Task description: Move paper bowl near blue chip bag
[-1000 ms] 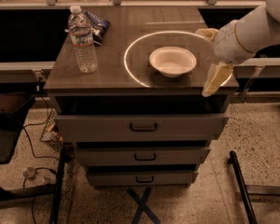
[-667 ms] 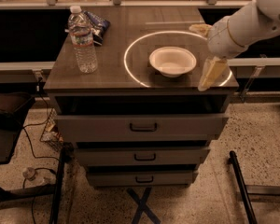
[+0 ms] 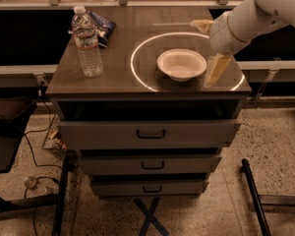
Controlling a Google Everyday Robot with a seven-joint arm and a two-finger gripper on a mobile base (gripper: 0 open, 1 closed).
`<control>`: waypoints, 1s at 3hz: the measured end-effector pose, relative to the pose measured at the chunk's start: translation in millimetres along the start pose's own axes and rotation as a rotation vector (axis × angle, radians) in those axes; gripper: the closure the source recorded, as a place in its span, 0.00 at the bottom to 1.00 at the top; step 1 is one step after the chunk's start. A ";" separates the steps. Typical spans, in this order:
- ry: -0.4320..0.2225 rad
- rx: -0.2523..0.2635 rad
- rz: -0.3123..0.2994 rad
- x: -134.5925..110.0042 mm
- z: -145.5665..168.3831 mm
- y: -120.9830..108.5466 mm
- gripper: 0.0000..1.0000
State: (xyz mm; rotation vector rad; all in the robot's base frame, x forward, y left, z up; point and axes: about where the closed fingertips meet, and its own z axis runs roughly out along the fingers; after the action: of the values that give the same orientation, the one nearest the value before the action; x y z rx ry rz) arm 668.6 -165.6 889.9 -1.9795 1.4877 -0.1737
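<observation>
Paper bowl: upright on the worktop, right of centre, inside a bright ring of light. Not yet lifted.
Gripper: just beside the bowl's right rim. Jaws apart, one finger behind the bowl and one at its front right, nothing held.
Change: over the last second the gripper has edged left toward the bowl; the bowl has not shifted.
Meaning: judged as the approach closing in, with the grasp still to come.
Blue chip bag: far left corner, well apart from the bowl.
Water bottle: upright, just in front of the bag, standing left of the likely carry path.
Writing: bottle label and bag print are not readable.
</observation>
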 end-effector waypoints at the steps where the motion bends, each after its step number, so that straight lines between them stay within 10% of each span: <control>1: 0.002 0.012 -0.026 1.0 11.2 -2.7 0.00; 3: -0.005 0.019 -0.044 -3.8 24.1 2.8 0.41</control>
State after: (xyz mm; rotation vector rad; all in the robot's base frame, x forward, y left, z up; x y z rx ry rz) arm 676.2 -152.6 870.5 -1.9970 1.4345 -0.2011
